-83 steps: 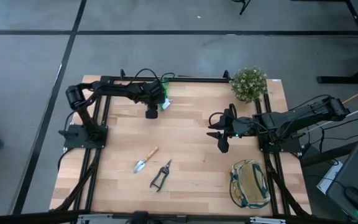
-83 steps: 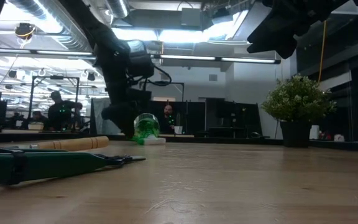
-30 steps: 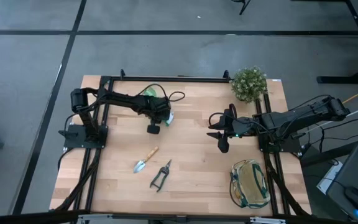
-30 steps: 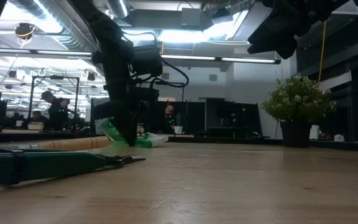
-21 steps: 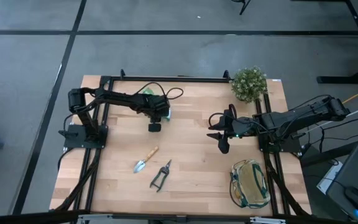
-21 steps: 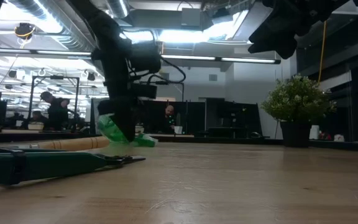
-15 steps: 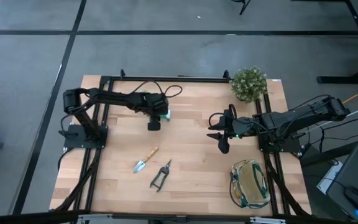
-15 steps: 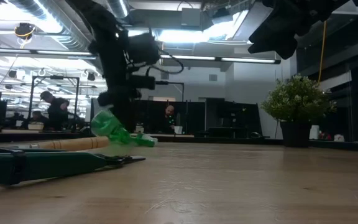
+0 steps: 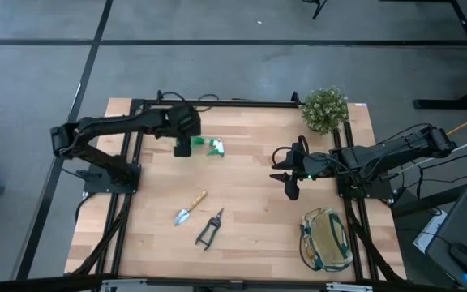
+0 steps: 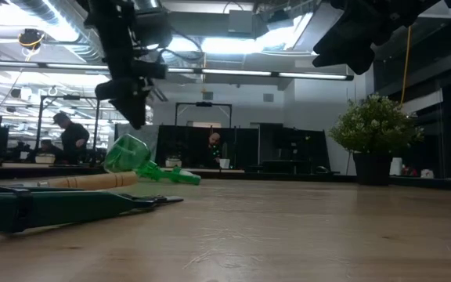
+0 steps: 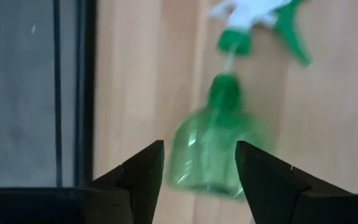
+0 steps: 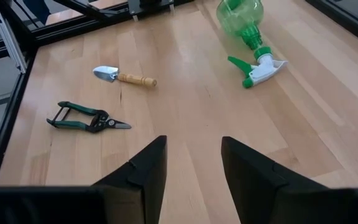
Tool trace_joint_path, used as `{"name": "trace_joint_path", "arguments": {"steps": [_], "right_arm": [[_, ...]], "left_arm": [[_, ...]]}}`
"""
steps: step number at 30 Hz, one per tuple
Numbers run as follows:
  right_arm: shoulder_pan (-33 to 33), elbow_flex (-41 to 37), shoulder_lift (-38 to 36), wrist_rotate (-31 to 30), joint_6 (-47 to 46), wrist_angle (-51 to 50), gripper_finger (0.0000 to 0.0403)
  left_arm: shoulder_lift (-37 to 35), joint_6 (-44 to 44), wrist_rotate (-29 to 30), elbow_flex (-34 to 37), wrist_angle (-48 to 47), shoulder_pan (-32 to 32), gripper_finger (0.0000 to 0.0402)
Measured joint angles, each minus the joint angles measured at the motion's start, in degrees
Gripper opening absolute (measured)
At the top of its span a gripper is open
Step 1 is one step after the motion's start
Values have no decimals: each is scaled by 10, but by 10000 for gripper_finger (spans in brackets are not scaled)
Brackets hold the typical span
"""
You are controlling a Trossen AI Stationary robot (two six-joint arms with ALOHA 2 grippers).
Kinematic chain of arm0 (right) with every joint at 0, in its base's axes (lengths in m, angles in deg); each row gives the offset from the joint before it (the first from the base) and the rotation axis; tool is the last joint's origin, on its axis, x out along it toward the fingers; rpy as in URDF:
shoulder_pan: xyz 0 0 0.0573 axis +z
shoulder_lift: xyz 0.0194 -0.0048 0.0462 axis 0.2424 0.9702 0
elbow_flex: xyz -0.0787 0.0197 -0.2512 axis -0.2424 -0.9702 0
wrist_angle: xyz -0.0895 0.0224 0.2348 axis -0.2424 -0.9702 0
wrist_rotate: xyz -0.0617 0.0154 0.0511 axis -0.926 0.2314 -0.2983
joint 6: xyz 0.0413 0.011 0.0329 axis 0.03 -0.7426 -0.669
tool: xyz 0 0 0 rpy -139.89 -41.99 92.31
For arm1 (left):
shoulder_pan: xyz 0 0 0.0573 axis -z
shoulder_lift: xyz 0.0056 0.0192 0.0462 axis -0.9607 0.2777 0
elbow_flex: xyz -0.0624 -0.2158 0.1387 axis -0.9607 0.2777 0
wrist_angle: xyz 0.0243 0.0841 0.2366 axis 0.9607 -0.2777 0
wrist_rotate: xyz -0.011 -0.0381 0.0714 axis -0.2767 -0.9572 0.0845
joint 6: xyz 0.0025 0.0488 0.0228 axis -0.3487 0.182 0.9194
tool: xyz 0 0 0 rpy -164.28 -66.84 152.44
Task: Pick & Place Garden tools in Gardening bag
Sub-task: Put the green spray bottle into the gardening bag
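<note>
The green spray bottle (image 9: pixel 210 146) lies on its side at the table's far left, its white nozzle (image 12: pixel 264 68) pointing toward the right edge. Above it and slightly to its left, my left gripper (image 11: pixel 199 154) hangs open, clear of the bottle (image 10: pixel 131 154). The wooden-handled trowel (image 9: pixel 190 208) and the shears (image 9: pixel 209 229) lie flat near the table's middle front. The beige gardening bag (image 9: pixel 325 239) stands at the near right corner. Mid-right, above the table, my right gripper (image 12: pixel 191 146) waits open with nothing between its fingers.
A bushy potted plant (image 9: pixel 324 109) stands at the far right corner. Black frame rails (image 9: pixel 217 103) run along the table's far, left and right edges. Bare wood lies between the tools and the bag.
My left gripper has opened and let go of the spray bottle, then risen and drawn back toward the table's far left. The bottle, which it held tilted with its nozzle end on the table, has dropped onto its side. My right arm has kept still.
</note>
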Motion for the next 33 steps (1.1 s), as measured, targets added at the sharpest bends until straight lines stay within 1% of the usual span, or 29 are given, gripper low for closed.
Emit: {"name": "trace_joint_path", "arguments": {"steps": [2, 7, 11, 13, 16, 18, 24, 28, 31, 33], "right_arm": [[0, 0, 0, 0, 0, 0, 156], [0, 0, 0, -1, 0, 0, 156], [-4, 0, 17, -47, -15, 0, 156], [-24, 0, 33, -47, -25, 0, 156], [-74, 0, 65, 22, -30, 4, 156], [-106, 0, 88, 60, -16, 17, 156], [-185, 0, 151, 121, 101, 110, 156], [-233, 1, 203, 169, 150, 177, 156], [-260, 31, 252, 192, 186, 181, 156], [-272, 62, 284, 205, 210, 172, 156]], "left_arm": [[-6, -4, -2, 0, -14, -21, 204], [-8, -3, -40, 0, -46, -64, 216], [-8, 10, -40, 0, -83, -78, 221], [-8, 11, -38, 0, -99, -81, 221], [-8, 11, -38, 0, -107, -82, 219], [-8, 11, -39, 0, -102, -81, 218], [-6, 44, -51, 9, -63, -95, 219], [-6, 42, -50, 27, -56, -104, 217], [-6, 31, -52, 46, -46, -109, 214], [-6, 26, -67, 60, -25, -109, 212]]}}
